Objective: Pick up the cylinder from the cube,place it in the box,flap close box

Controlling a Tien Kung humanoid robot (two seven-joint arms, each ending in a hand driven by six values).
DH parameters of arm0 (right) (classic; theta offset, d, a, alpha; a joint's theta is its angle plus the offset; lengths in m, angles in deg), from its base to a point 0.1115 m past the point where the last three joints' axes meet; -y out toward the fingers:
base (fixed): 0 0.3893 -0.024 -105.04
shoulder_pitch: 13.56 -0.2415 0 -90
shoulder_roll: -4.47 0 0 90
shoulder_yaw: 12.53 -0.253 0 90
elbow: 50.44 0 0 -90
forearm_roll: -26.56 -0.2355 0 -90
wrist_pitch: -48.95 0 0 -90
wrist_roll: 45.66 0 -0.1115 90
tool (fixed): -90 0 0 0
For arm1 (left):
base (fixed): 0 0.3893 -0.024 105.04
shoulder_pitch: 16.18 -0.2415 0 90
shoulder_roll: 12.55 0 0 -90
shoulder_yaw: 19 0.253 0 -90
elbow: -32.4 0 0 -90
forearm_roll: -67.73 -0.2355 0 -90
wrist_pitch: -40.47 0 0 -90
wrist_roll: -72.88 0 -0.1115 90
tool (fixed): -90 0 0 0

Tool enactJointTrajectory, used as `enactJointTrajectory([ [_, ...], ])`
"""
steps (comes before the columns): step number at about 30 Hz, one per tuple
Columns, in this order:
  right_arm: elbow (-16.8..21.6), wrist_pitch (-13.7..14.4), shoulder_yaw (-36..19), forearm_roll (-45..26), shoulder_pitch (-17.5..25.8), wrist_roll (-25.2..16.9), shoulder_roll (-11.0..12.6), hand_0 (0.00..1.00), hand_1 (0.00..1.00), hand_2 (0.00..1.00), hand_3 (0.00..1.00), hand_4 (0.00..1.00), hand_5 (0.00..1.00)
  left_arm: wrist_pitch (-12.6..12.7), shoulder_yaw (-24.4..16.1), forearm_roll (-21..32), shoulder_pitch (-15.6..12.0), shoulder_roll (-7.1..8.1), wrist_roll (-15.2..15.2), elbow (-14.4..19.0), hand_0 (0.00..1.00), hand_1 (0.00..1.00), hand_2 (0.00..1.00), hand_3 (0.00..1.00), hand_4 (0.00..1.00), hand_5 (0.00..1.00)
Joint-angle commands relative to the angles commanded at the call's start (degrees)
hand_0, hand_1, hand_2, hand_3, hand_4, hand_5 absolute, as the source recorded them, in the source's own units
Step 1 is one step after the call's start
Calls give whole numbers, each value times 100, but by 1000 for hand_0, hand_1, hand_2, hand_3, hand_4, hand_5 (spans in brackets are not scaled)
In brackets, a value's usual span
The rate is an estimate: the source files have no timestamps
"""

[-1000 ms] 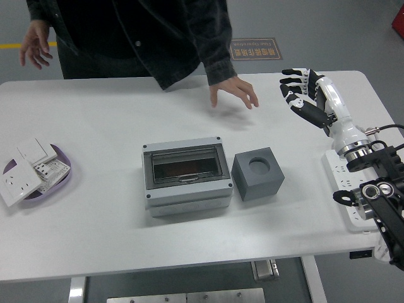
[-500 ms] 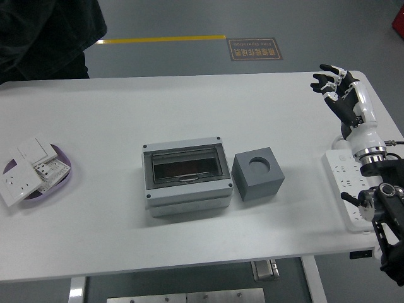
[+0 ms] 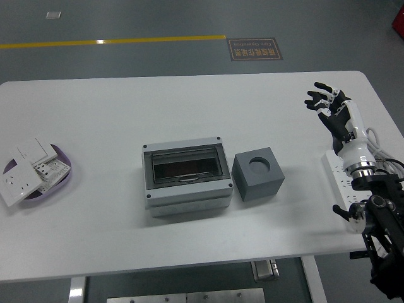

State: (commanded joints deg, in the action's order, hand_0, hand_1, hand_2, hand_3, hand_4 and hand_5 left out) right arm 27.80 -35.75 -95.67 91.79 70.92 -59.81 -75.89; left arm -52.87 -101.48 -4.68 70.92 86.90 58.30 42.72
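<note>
Your right hand (image 3: 329, 110) hangs over the table's (image 3: 113, 113) far right side, fingers spread, holding nothing. The cube (image 3: 257, 173) sits well to its left, just beside the box (image 3: 185, 175), whose flap lies closed. You can't see the cylinder; the cube's round hole looks dark.

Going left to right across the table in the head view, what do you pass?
Purple dish of white switches → grey box with its clear lid shut → grey cube → right hand, open, over a white power strip.
</note>
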Motion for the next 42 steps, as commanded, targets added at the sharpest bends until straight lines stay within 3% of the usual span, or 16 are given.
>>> enactJointTrajectory([
  [10,43,-44,-131,48,155,32,-69,676,628,665,680,681,357,-5,146,239,-48,76,66,0,635,661,580,677,721,302],
  [28,350,-67,-565,279,332,177,6,683,638,667,672,709,353,24,397,848,-102,6,267,0,635,662,581,676,719,300],
  [42,427,-27,-695,129,409,92,-43,689,642,671,673,718,362,-23,626,1027,182,105,472,0,635,662,581,673,719,299],
])
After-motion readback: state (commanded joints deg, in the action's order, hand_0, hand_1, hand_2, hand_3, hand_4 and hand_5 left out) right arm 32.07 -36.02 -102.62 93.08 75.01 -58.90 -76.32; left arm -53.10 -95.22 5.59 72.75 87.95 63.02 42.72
